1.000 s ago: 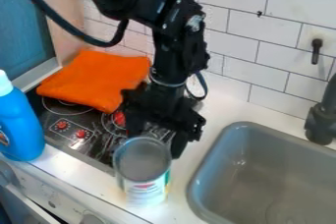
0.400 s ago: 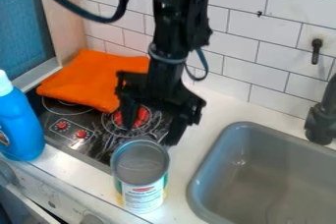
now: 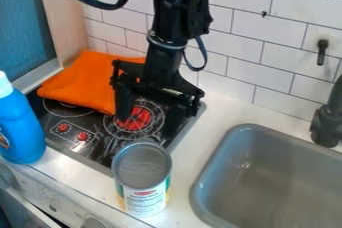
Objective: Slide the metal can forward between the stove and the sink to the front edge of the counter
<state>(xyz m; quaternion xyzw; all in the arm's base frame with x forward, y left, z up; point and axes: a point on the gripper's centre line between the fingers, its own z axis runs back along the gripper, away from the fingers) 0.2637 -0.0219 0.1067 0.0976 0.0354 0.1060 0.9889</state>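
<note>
From my end I see the can (image 3: 142, 187) standing upright on the near part of the white worktop (image 3: 93, 184), just off the near right corner of the black stovetop (image 3: 97, 159) and left of the sink (image 3: 242, 129). Its long axis runs up and down, its round grey end faces up, and the side with the printed label is turned toward my camera. I look down onto that end and see a raised rim around a grey surface; I cannot tell whether it is a closed lid or the inside, so I can't say what the can contains. My tool (image 3: 147, 124) hangs down over the right part of the stovetop, on the far side of the can and apart from it, its two fingers spread wide with the red centre of a burner (image 3: 137, 118) visible between them. At the left edge I have a blue bottle (image 3: 21, 129), also upright, its white cap (image 3: 4, 85) at the top; its body hides whatever it may hold. The sink is a grey rounded basin, with a glint on its inner wall, and a dark faucet (image 3: 327, 126) stands at its far right. A folded orange cloth (image 3: 90, 82) lies over the far left part of the stovetop, beside the tool.
</note>
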